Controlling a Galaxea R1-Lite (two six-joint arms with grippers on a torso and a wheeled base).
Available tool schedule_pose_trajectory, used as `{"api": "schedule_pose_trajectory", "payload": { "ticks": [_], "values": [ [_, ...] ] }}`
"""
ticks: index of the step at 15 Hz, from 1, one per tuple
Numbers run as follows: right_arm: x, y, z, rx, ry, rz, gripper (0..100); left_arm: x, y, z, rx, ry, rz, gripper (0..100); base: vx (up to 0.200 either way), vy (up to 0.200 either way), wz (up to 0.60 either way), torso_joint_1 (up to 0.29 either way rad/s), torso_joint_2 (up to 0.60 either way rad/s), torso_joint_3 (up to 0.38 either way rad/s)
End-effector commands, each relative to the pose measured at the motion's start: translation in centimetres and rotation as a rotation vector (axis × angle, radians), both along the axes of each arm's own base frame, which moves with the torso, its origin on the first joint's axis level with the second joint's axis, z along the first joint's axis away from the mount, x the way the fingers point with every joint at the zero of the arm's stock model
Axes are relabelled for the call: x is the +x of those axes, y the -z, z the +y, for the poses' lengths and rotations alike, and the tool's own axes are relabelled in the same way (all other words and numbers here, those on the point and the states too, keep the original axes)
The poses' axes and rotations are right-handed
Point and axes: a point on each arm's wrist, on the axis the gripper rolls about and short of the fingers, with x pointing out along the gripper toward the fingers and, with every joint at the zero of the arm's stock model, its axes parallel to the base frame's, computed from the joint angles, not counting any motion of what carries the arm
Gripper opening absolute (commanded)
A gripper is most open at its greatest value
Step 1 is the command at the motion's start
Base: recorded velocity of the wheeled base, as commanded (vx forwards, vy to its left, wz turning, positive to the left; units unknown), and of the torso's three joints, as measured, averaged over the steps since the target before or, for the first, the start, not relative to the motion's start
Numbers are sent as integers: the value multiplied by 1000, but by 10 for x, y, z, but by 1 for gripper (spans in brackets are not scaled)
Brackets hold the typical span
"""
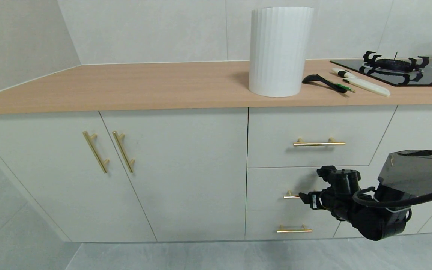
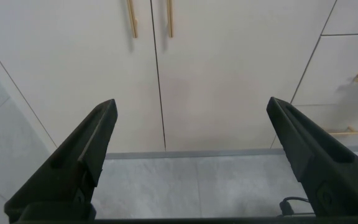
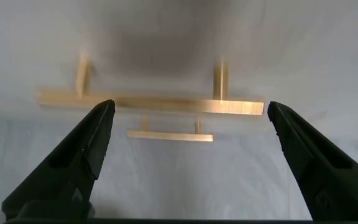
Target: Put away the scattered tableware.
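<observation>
Two utensils, a black ladle (image 1: pixel 323 82) and a white utensil (image 1: pixel 366 86), lie on the bench (image 1: pixel 144 84) just beside the white ribbed canister (image 1: pixel 279 52). I judge both light, stiff and smooth: pinch mid-handle. My right claw (image 1: pixel 305 196) is wide, just before the middle drawer handle (image 3: pixel 151 104), a rigid bar best taken between its posts. My left claw (image 2: pixel 191 115) is wide, low, facing the cupboard doors (image 2: pixel 229 74).

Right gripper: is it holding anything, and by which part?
Nothing. The right gripper is open, just in front of the gold drawer handle, not gripping it.
</observation>
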Motion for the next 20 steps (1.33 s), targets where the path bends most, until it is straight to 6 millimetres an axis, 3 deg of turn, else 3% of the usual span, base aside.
{"api": "schedule_pose_trajectory", "payload": {
  "ticks": [1, 9, 20],
  "values": [
    [6, -7, 1, 9, 1, -34, 100, 0, 0, 0, 0, 0, 0, 100, 0, 0, 0, 0, 0, 0],
    [21, 17, 5, -3, 3, -19, 100, 0, 0, 0, 0, 0, 0, 100, 0, 0, 0, 0, 0, 0],
    [19, 14, 3, -16, 10, 41, 100, 0, 0, 0, 0, 0, 2, 100, 0, 0, 0, 0, 0, 0]
  ]
}}
